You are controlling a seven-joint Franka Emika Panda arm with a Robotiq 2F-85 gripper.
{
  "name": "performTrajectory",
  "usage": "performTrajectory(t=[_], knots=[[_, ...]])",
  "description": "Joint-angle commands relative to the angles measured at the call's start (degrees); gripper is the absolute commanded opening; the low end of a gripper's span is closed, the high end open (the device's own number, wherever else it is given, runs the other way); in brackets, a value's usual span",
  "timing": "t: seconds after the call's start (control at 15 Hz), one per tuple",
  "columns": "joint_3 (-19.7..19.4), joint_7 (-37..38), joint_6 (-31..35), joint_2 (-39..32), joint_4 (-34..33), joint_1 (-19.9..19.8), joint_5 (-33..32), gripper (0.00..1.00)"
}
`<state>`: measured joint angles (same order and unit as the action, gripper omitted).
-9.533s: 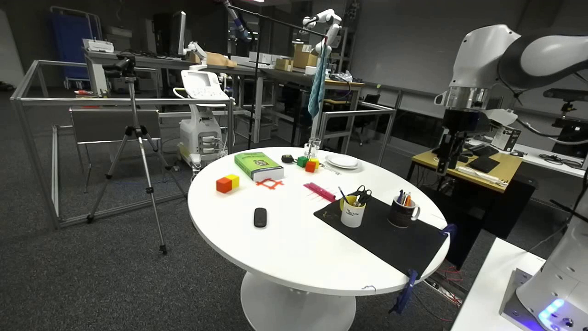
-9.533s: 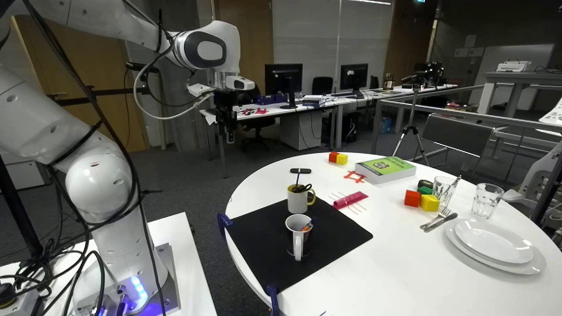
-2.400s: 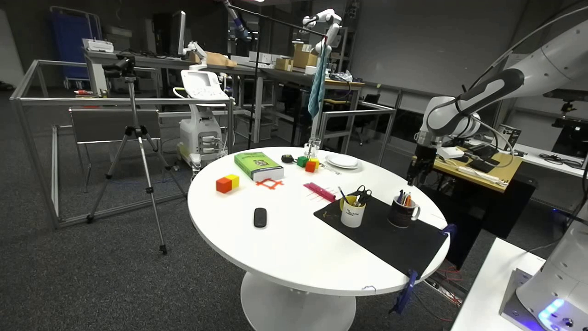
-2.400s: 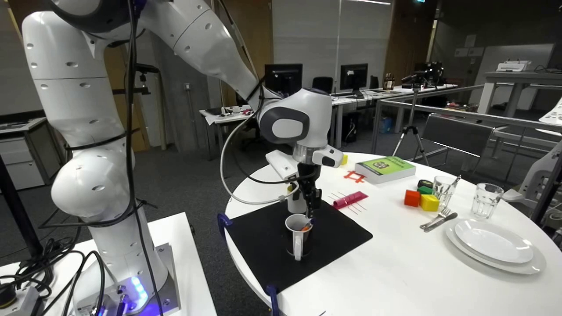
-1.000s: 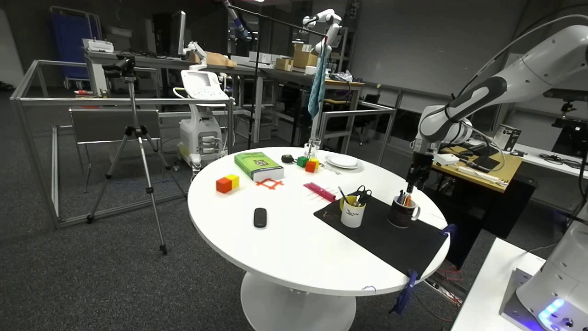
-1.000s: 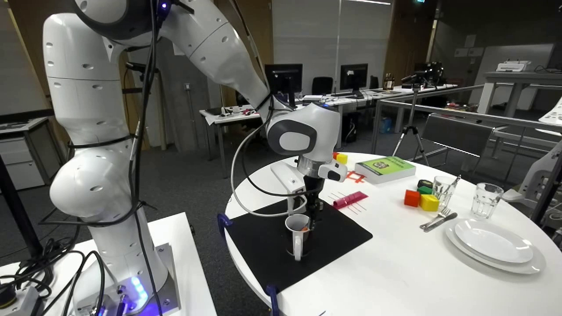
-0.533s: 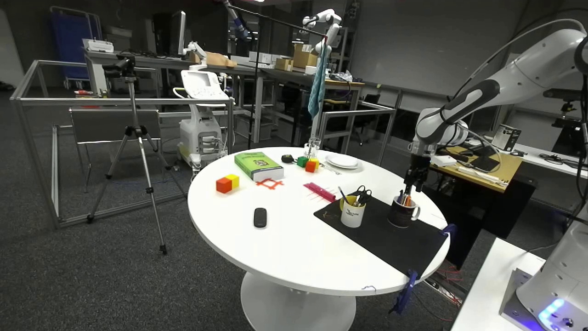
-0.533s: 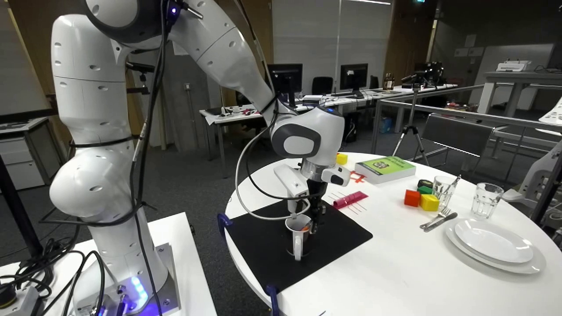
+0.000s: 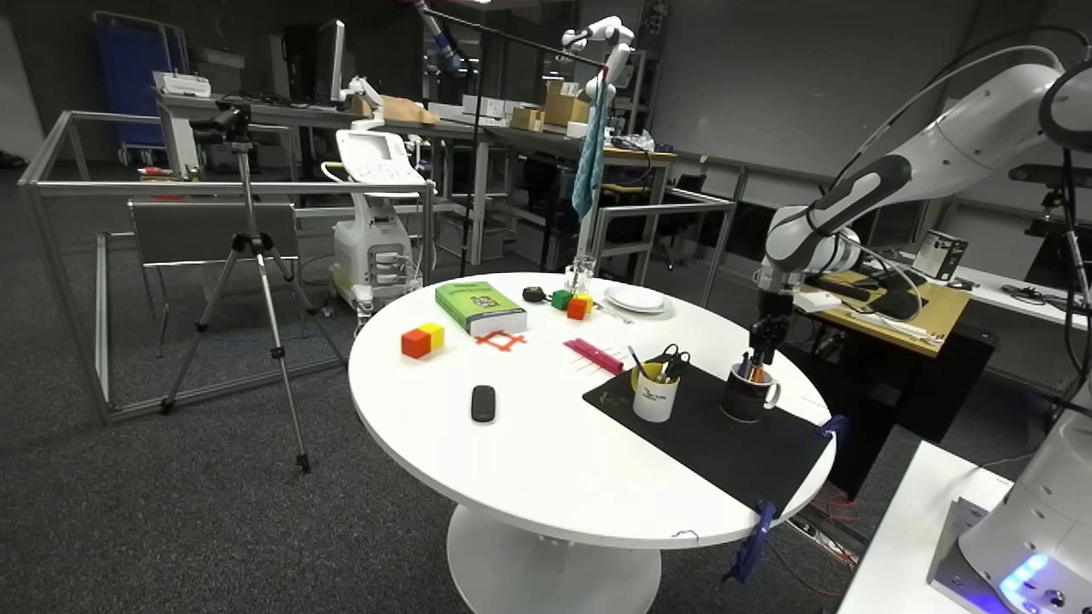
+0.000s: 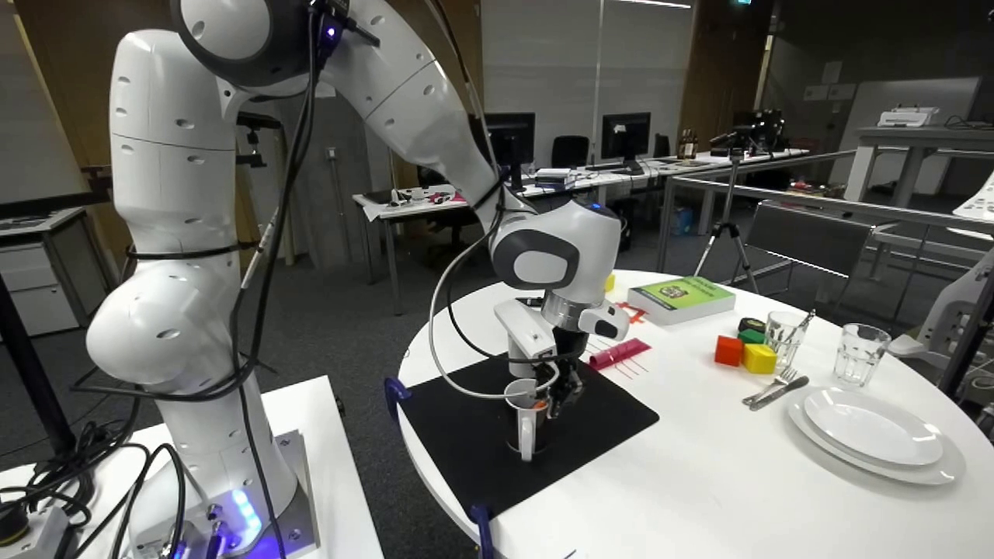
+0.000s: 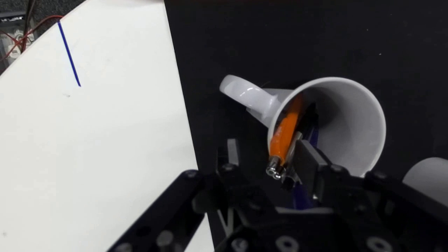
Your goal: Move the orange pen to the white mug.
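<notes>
White robot arm bent down nr robot-side edge of round white desk; blk gripper, jaws apart. Slim orange pen btwn them, in blk white-lined ceramic mug; barrel clear in wrist view, both ext. views just a bit.

Metal-tipped orange pen, matt black mat

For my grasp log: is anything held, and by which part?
Nothing is held: in the wrist view the fingers stand apart, with a visible gap beside the orange pen, which leans in the white-handled mug.

Dark carpet, plain grey wall
</notes>
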<state>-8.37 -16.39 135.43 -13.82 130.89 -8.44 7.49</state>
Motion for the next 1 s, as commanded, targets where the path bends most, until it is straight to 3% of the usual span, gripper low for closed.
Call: performTrajectory(t=[0.0,0.13,0.93], knots=[[1.12,-0.86,-0.36,-1.09,-1.81,-1.48,0.23,0.17],[1.24,-0.78,-0.38,-0.96,-1.92,-1.41,0.12,0.01],[1.87,-0.32,-1.1,1.98,-2.54,-0.93,-0.68,0.03]])
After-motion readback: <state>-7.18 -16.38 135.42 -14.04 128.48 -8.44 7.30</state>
